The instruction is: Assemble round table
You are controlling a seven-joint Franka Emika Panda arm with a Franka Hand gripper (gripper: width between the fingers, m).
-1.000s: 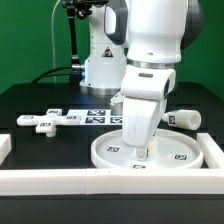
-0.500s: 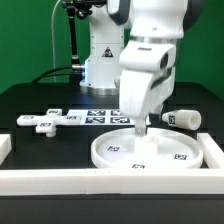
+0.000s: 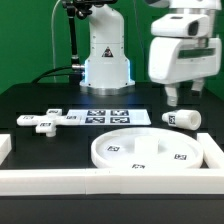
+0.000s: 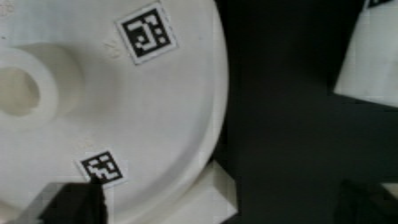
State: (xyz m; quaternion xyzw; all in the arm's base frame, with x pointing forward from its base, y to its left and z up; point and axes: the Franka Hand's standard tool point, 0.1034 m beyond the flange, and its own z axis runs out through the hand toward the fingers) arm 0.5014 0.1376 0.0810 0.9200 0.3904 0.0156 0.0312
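The large rimmed round disc (image 3: 150,150) lies flat on the black table, tags up, against the front border wall. The short cylinder leg (image 3: 182,118) lies on its side behind the disc at the exterior view's right. The cross-shaped foot piece (image 3: 45,121) lies at the exterior view's left. My gripper (image 3: 174,98) hangs above the disc's edge, beside the leg, open and empty. In the wrist view the disc (image 4: 107,100) with its centre hole fills one side, and my dark fingertips (image 4: 71,205) stand wide apart with nothing between them.
The marker board (image 3: 110,117) lies flat behind the disc. The white border wall (image 3: 110,182) runs along the front and up the right side. The robot base (image 3: 105,60) stands at the back. A white shape (image 4: 374,60) shows at the wrist view's edge.
My gripper has risen from the disc's centre and moved to the exterior view's right, now above the disc's edge. The disc stays where it was.
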